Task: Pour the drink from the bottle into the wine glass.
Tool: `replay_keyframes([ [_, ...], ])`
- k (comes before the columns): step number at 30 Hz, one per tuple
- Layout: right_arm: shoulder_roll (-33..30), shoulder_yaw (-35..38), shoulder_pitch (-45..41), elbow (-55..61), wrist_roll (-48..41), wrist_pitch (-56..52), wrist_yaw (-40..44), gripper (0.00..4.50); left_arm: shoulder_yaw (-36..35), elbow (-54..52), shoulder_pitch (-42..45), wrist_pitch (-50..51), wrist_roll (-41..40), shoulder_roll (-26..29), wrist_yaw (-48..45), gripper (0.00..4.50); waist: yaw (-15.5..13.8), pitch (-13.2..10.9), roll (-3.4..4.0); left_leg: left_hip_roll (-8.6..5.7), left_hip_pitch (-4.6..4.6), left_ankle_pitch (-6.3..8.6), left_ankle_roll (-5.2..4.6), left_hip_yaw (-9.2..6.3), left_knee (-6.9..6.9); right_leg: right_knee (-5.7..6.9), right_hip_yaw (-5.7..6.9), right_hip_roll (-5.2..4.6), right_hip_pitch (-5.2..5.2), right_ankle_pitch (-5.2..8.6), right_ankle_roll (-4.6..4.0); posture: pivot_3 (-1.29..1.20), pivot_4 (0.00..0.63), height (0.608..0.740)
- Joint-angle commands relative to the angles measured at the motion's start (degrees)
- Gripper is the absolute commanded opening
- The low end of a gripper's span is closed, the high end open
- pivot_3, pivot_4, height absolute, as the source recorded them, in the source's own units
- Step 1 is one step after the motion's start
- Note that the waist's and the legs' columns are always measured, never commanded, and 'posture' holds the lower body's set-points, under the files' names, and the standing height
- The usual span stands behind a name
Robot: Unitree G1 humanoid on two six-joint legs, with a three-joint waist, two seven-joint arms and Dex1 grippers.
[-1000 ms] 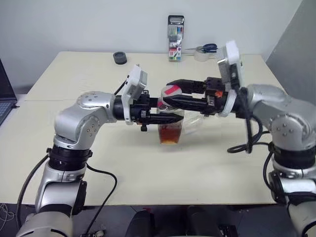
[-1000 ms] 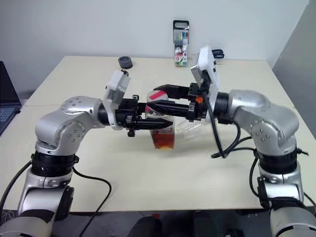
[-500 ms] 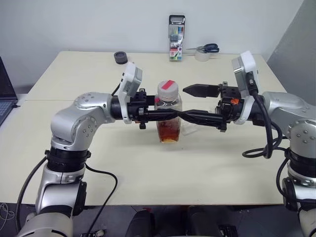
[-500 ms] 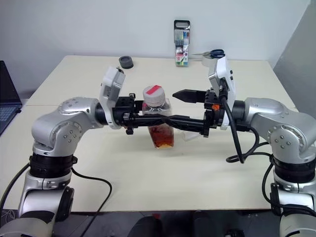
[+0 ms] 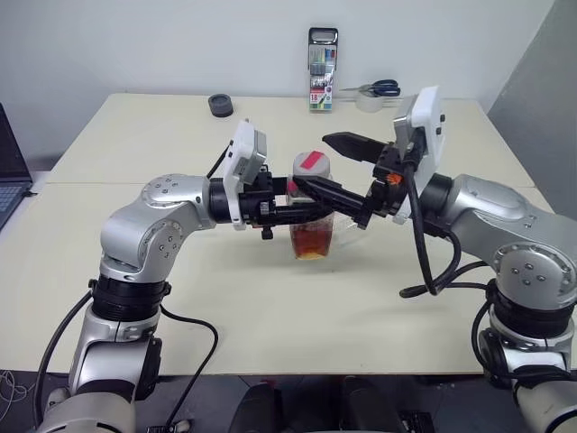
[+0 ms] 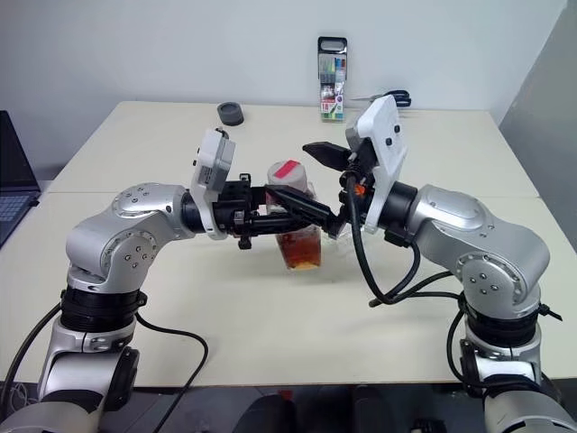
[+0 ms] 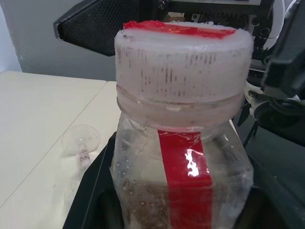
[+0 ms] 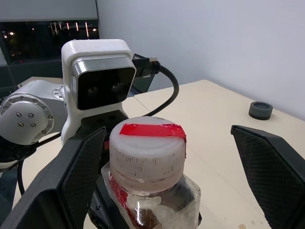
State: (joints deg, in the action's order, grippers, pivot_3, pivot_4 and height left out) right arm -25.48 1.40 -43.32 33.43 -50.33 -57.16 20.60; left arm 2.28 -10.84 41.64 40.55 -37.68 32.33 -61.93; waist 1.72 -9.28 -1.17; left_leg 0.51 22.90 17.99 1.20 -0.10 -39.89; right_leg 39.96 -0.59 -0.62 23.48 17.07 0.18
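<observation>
The bottle (image 5: 311,209) is upright over the middle of the table, with its red-topped cap (image 5: 311,164) on and the reddish-brown drink (image 5: 311,242) in its lower part. My left gripper (image 5: 309,215) reaches in from the left and is shut on the bottle's body. My right gripper (image 5: 310,161) comes from the right and is open, its two black fingers (image 8: 71,181) standing apart on either side of the cap (image 8: 147,145). The wine glass (image 5: 348,227) seems to lie on its side just right of the bottle. Its round foot (image 7: 78,139) shows, and the rest is partly hidden by my right arm.
A marker case (image 5: 321,69) stands at the table's far edge, with scissors (image 5: 374,87) and a tape roll (image 5: 365,101) to its right. A black round object (image 5: 218,105) sits at the far left of the table. A laptop (image 5: 7,180) pokes in at the left edge.
My right gripper let go at the cap, opened wide, swung away to the right, then came back with its fingers on either side of the cap. The left gripper and the bottle stayed put.
</observation>
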Motion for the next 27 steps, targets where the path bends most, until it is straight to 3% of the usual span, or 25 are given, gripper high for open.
replay_keyframes([
  [1, 0.1, 0.3, -0.9, 1.2, 0.6, 1.7, -0.4, 4.48, -0.5, -1.1, 0.7, -1.5, -0.1, 0.2, -0.3, 1.82, 0.0, 0.0, 0.0, 0.0, 0.0, 0.0, 0.0, 0.0, 0.0, 0.0, 0.0, 0.0, 0.0, 0.0, 0.0, 0.0, 0.15, 0.74],
  [4, 0.3, 1.0, -0.7, 1.0, -0.9, 1.5, -0.3, 3.88, -0.4, -0.7, 0.9, -2.0, 0.6, 0.2, -0.2, 1.82, 0.0, 0.0, 0.0, 0.0, 0.0, 0.01, -0.02, 0.0, 0.0, 0.0, 0.0, 0.0, 0.0, 0.0, 0.0, 0.0, 0.15, 0.74],
  [10, -0.2, 0.6, -0.8, 1.0, -0.3, 1.9, 0.3, 1.93, -0.2, -0.7, 0.7, -2.0, 0.9, 0.1, 0.0, 1.82, 0.0, 0.0, 0.0, 0.0, 0.0, 0.02, -0.04, 0.0, 0.0, 0.0, 0.0, 0.0, 0.0, 0.0, 0.0, 0.0, 0.15, 0.74],
  [15, -0.3, 0.3, -1.0, 0.3, 0.0, 2.4, 1.2, 1.86, -0.2, -0.9, 0.8, -1.9, 0.8, 0.1, -0.3, 1.82, 0.0, 0.0, 0.0, 0.0, 0.0, 0.02, -0.04, 0.0, 0.0, 0.0, 0.0, 0.0, 0.0, 0.0, 0.0, 0.0, 0.15, 0.74],
  [22, -7.2, -3.4, -5.6, -11.7, 1.6, 9.3, 24.6, 1.86, 1.7, -4.9, 0.6, 1.2, -3.9, 2.8, -7.9, 1.82, 0.2, 0.0, 0.01, -0.01, -0.03, 0.03, -0.06, 0.02, 0.02, -0.01, -0.02, 0.03, 0.0, 0.0, 0.0, 0.0, 0.15, 0.74],
  [27, -7.9, -6.6, -7.6, -19.6, 6.5, 15.0, 33.1, 1.86, 1.8, -4.4, 1.7, 1.1, -4.6, 3.8, -10.7, 1.82, 0.1, 0.0, 0.01, 0.02, -0.03, 0.04, -0.07, 0.0, 0.0, -0.01, -0.02, 0.07, -0.02, 0.0, 0.0, 0.0, 0.15, 0.74],
])
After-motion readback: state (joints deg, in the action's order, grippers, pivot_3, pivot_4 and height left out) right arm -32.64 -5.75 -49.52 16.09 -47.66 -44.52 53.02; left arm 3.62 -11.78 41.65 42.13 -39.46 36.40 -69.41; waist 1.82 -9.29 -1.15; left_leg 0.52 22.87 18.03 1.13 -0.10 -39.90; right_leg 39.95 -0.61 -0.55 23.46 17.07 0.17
